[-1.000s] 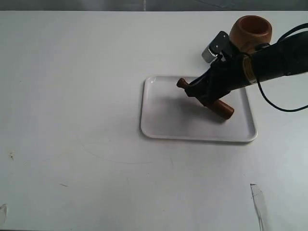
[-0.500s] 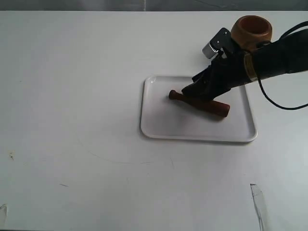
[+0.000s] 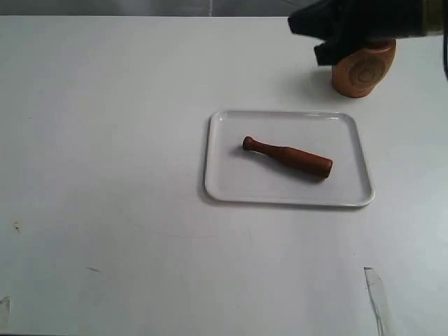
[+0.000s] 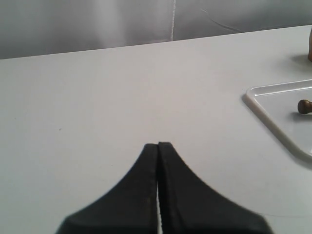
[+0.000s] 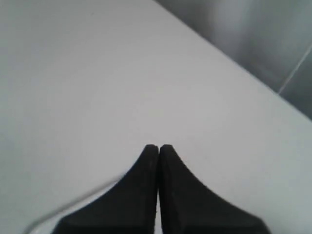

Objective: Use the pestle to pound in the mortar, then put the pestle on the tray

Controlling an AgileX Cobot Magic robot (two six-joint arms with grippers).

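We have let go of the pestle. A second ago it was tilted in our right gripper, knob end raised over the tray; half a second ago it was lowered almost flat. Now it lies free on the tray, its knob further towards the tray's left side. Our gripper has pulled away to the top right, its fingers pressed together on nothing. Our arm now hides the rim of the mortar and leaves its side in view.
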